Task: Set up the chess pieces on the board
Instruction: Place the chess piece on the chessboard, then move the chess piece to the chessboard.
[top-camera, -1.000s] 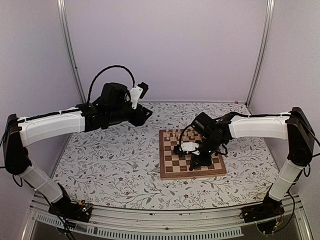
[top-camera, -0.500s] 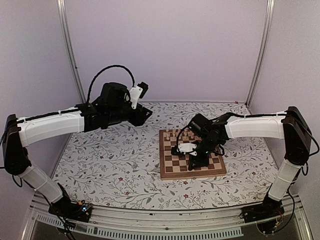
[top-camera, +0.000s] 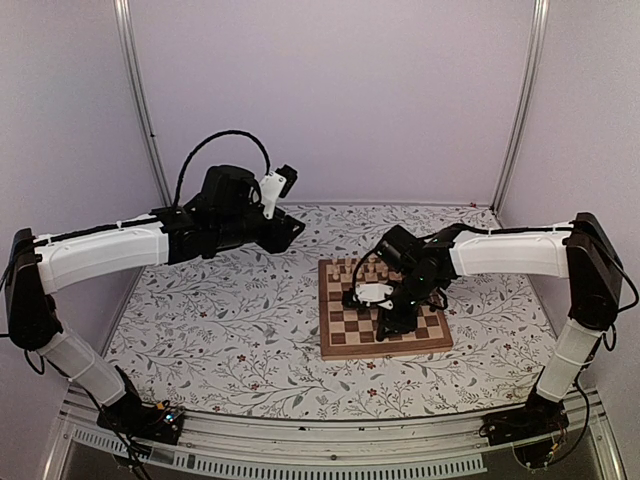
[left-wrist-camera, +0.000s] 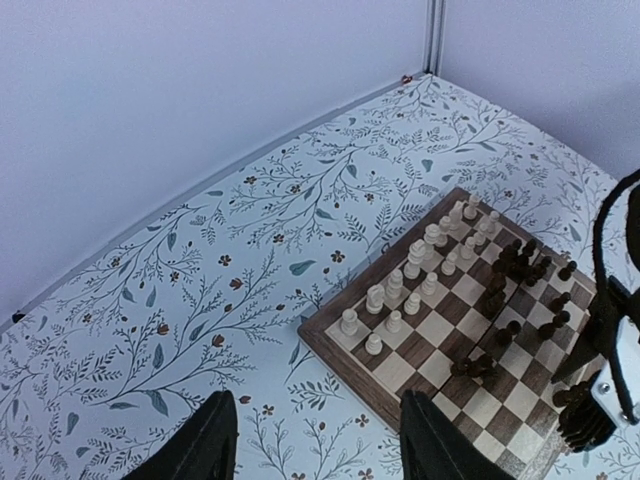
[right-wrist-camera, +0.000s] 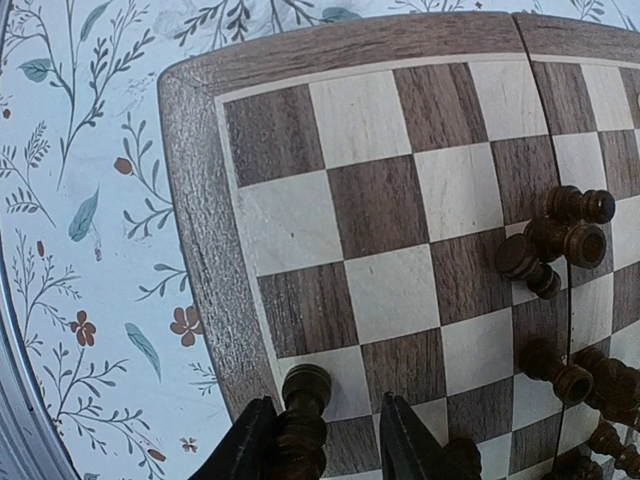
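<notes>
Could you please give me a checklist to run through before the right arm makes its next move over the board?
1. Right gripper jaws apart: ok, a gap shows between one finger and the dark piece standing between them.
2. Other finger free of that piece: cannot tell, they look very close.
3. Piece upright on the board: ok, it stands by the board's edge.
4. Piece centred in its square: not ok, its base sits towards the board's rim.
5. Left gripper open, empty and off the board, over the tablecloth: ok.
6. Setup complete: not ok, the other dark pieces stand bunched mid-board.
</notes>
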